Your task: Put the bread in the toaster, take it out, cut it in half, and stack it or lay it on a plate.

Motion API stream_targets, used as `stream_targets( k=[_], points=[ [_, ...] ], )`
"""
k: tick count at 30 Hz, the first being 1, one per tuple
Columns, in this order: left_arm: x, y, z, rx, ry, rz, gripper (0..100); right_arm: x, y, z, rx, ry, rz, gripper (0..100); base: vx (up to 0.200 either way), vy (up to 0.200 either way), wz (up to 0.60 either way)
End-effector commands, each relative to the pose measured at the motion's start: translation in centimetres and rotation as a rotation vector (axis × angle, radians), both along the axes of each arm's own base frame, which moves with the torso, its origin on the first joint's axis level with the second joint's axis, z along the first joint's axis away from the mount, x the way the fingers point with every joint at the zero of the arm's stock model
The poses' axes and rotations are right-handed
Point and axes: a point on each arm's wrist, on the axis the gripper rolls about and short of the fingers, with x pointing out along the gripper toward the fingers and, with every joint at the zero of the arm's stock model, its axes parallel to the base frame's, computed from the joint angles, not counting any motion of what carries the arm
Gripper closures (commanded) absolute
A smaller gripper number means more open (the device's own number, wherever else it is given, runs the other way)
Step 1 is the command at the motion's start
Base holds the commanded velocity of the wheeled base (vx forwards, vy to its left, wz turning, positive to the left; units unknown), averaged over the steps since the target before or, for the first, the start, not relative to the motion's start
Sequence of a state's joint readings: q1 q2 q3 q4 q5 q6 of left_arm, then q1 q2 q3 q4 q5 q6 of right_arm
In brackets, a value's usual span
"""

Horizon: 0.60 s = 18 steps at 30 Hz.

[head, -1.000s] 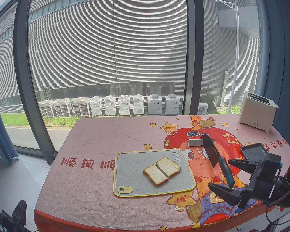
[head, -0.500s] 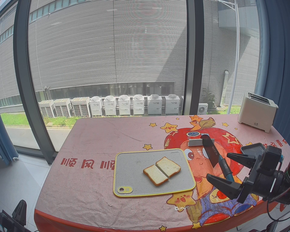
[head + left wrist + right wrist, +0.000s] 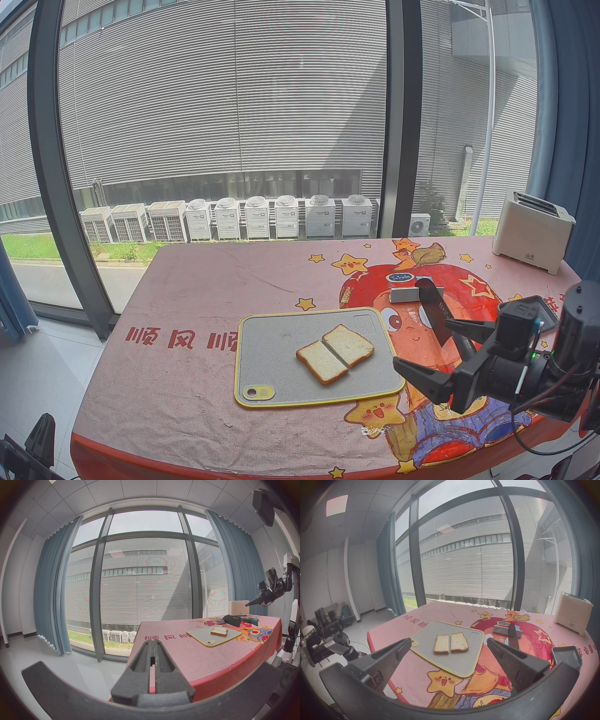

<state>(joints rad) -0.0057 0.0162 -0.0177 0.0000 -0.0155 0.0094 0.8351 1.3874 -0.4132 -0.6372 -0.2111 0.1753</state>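
Observation:
Two bread halves (image 3: 322, 361) (image 3: 348, 344) lie side by side on a grey, yellow-rimmed cutting board (image 3: 269, 350); the right wrist view shows the halves (image 3: 442, 643) (image 3: 459, 642) from above the table. A black-bladed knife (image 3: 434, 306) rests to the board's right, its handle hidden behind my right gripper (image 3: 422, 343). That gripper is open and empty, hovering just off the board's right edge. The white toaster (image 3: 532, 230) stands at the far right corner. A dark square plate (image 3: 542, 310) lies near the right edge. My left gripper (image 3: 152, 644) is shut, low and off the table's left side.
A small grey knife rest (image 3: 406, 294) sits beside the blade tip. The pink printed tablecloth (image 3: 187, 294) is bare left of and behind the board. A large window runs along the table's far edge.
My right gripper has moved left, from beside the knife handle to the board's right edge, staying open. The bread, the knife and the left arm have not moved.

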Motion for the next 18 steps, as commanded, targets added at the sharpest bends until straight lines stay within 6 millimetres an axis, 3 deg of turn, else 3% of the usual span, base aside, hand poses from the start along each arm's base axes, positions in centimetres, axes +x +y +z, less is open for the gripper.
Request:
stream_targets(
  k=[1,9,18],
  points=[
    [0.0,0.0,-0.5,0.0,0.001,0.0,100,2.2,1.5,-1.6,-0.068,0.05,-0.028,0,0.0,0.0,0.0],
    [0.0,0.0,-0.5,0.0,0.001,0.0,100,6.3,3.4,-1.5,-0.077,0.037,-0.079,0,0.0,0.0,0.0],
    [0.0,0.0,-0.5,0.0,0.0,0.0,100,7.5,4.1,-2.5,-0.104,0.063,-0.089,0,0.0,0.0,0.0]
  ],
)
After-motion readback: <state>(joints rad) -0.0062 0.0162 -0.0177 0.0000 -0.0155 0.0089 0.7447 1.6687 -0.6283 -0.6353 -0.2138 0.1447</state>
